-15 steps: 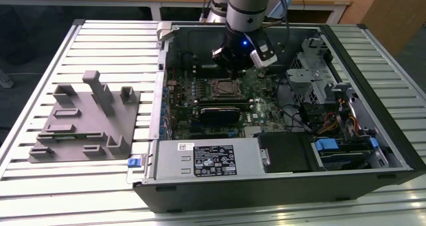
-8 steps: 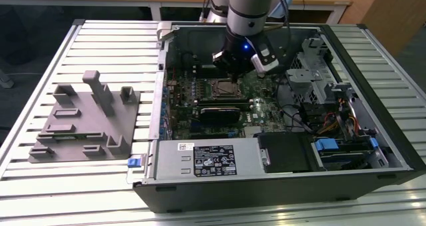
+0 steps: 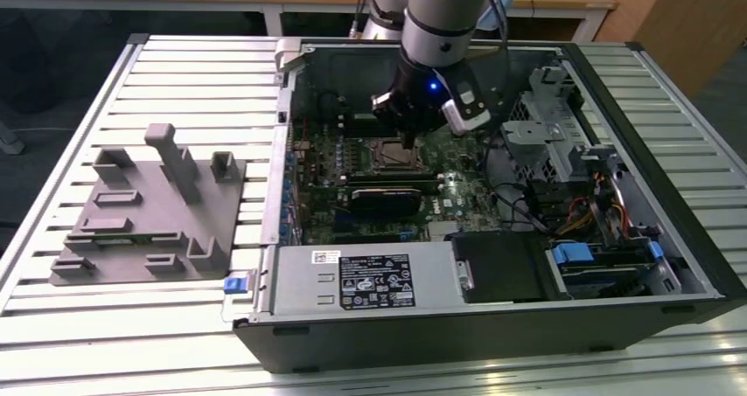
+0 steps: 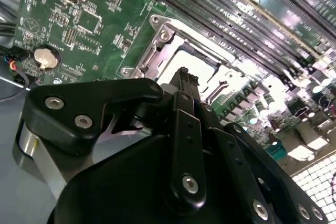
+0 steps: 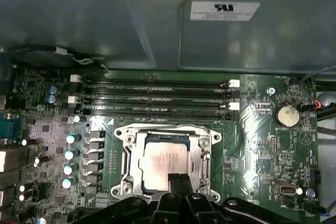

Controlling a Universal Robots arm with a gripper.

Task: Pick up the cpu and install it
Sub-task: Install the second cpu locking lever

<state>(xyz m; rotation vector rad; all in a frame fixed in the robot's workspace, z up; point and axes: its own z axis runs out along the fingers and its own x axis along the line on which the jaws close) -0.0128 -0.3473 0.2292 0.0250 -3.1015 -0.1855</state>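
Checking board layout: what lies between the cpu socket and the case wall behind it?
In the first wrist view, rows of long black memory slots run between the cpu in its socket frame and the grey case wall.

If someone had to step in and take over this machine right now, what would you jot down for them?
Hand: low over the motherboard inside the open computer case, its tip at the socket frame. It is shut on nothing.
The cpu: lying flat inside the socket frame, silver top up.
Done: cpu brought to the socket.
Left: whether it is fully seated is unclear. The grey plastic tray sits outside the case.
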